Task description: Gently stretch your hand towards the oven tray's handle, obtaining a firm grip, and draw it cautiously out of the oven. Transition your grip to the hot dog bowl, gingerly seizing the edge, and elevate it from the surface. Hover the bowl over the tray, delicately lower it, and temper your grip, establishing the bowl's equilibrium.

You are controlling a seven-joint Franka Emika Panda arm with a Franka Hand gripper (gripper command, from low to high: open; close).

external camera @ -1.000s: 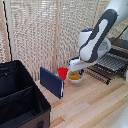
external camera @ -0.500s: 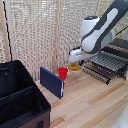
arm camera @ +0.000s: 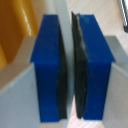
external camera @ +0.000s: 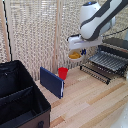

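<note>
bowl (external camera: pixel 74 55) held in air — gripper (external camera: pixel 76 49) clamped on rim | beside oven tray (external camera: pixel 107 62)

Soft even light; grainy, blurred wrist close-up.

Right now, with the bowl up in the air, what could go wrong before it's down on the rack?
1. The gripper pinches only the thin rim of the hot dog bowl, which hangs clear of the oven tray; it could tilt or slip.
2. The tray is parallel bars, so the bowl may settle unevenly.
3. The red cup and blue book sit below; a drop might hit them.
</note>
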